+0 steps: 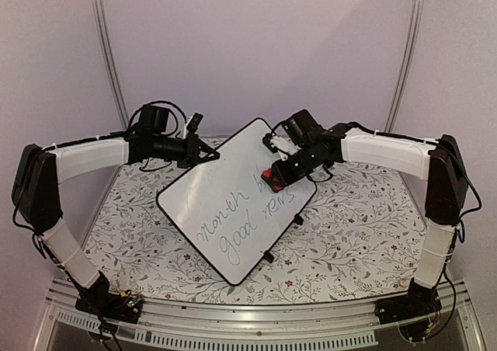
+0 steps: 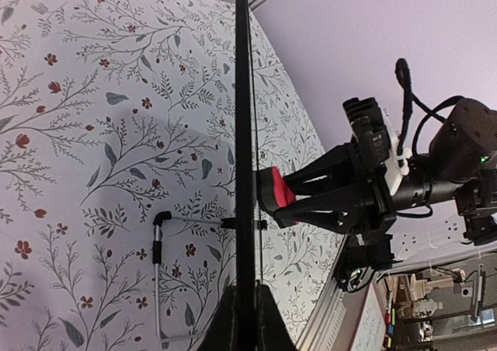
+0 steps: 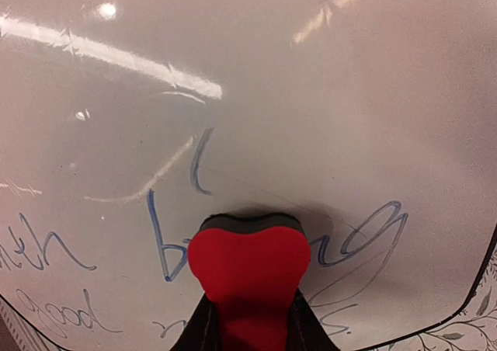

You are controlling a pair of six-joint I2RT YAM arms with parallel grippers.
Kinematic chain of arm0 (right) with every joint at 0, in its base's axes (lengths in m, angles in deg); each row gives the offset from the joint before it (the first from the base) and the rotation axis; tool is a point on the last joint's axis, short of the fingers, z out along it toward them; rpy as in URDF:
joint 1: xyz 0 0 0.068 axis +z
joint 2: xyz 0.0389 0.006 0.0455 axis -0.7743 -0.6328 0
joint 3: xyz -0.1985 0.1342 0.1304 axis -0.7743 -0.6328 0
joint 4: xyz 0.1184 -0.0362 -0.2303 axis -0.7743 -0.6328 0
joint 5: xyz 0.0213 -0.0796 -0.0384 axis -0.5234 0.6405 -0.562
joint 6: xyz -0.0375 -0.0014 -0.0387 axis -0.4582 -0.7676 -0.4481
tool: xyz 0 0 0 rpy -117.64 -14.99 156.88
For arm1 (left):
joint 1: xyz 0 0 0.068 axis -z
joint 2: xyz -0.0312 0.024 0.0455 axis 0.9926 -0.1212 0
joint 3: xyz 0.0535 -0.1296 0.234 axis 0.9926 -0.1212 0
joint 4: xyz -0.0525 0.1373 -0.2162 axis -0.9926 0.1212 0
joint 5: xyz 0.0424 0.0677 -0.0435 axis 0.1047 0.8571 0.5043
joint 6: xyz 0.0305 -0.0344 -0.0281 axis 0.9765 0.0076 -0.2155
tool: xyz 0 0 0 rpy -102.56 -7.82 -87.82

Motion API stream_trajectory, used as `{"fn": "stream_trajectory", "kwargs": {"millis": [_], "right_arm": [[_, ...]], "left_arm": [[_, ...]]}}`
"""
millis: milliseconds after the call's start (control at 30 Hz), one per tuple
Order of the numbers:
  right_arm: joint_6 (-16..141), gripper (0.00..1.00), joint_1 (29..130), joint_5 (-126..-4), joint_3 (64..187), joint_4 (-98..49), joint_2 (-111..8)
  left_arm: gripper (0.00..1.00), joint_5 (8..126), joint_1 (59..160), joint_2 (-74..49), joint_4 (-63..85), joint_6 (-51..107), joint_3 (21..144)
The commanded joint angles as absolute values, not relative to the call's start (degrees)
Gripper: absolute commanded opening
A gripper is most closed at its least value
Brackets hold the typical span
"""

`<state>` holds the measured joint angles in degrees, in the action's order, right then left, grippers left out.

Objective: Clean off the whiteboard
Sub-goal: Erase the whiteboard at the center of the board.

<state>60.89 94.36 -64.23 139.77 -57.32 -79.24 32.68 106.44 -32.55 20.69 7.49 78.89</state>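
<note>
The whiteboard (image 1: 233, 165) stands tilted in the middle of the table, with grey-blue handwriting (image 1: 233, 231) across its lower half. My left gripper (image 1: 208, 154) is shut on its upper left edge. In the left wrist view the whiteboard (image 2: 243, 95) appears edge-on as a black line running up from my left gripper (image 2: 243, 308). My right gripper (image 1: 273, 176) is shut on a red eraser (image 1: 272, 175) pressed flat against the board's right side. In the right wrist view the eraser (image 3: 248, 262) sits on the whiteboard (image 3: 311, 95) over blue letters, above my right gripper (image 3: 248, 324).
A floral tablecloth (image 1: 349, 227) covers the table. A wire stand leg (image 2: 158, 281) juts from the board's back, and small black feet (image 1: 268, 255) show on its lower edge. An aluminium rail (image 1: 256, 320) runs along the near edge. Walls close in behind.
</note>
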Motion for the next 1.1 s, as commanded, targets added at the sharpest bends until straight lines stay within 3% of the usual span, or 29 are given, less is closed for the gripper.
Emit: {"fn": "stream_trajectory", "kwargs": {"millis": [0,400,833,1067], "right_arm": [[60.91,0.00,94.95,-65.83,144.06,-58.96,-81.64],[60.95,0.00,95.04,-63.92,152.25,-60.43,-86.77],[59.99,0.00,95.04,-64.91,141.22,-59.24,-81.93],[60.32,0.00,95.04,-64.36,141.88,-57.98,-80.90]], "left_arm": [[0.00,32.49,107.73,-33.97,21.14,10.22,78.45],[0.00,32.31,107.77,-34.14,21.14,10.30,78.60],[0.00,32.13,107.75,-34.00,21.20,10.17,78.60],[0.00,32.31,107.99,-34.13,21.20,10.19,78.53]]}}
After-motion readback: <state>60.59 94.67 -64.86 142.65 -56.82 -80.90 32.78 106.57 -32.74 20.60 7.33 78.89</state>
